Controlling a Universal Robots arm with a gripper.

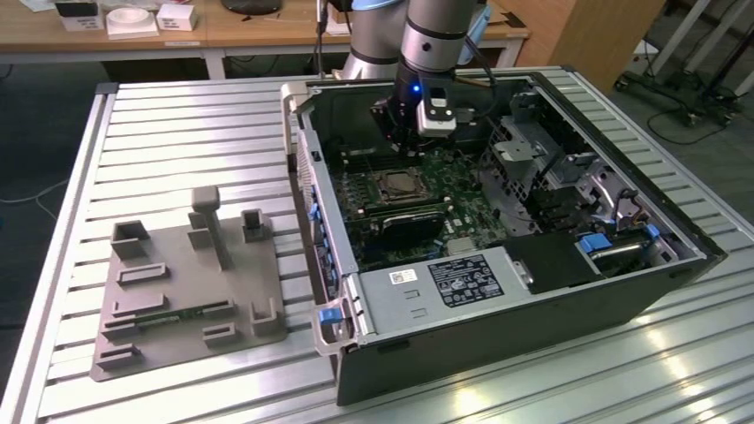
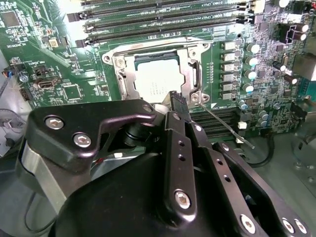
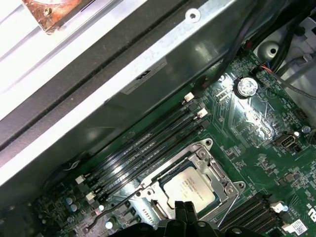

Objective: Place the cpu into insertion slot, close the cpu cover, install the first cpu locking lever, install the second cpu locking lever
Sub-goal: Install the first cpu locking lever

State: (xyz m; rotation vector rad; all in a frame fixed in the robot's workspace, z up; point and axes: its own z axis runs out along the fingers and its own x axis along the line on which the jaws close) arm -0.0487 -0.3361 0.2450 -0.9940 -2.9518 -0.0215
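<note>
Silver-grey cpu cover (image 2: pixel 121 81) lies folded flat over the cpu (image 2: pixel 157 79), which sits in the insertion slot (image 1: pixel 395 185) at mid-frame in the exterior view, inside the open computer case (image 1: pixel 531 291) on the desk (image 1: pixel 177 115). The gripper (image 2: pixel 177 101), fingers drawn together on nothing, hangs at the socket's edge beside the cover; contact cannot be judged. In the exterior view it stands at upper centre, just above the slot. One locking lever (image 2: pixel 227 127), a thin wire, slants loose from the socket corner nearest the fingertips. Another locking lever (image 3: pixel 114 205) appears unlatched across the socket.

Risk: the springy wire may slip off the closed fingers and snap back. It may also miss its hook, leaving the cover unclamped, and a skewed push could scrape the green board.
</note>
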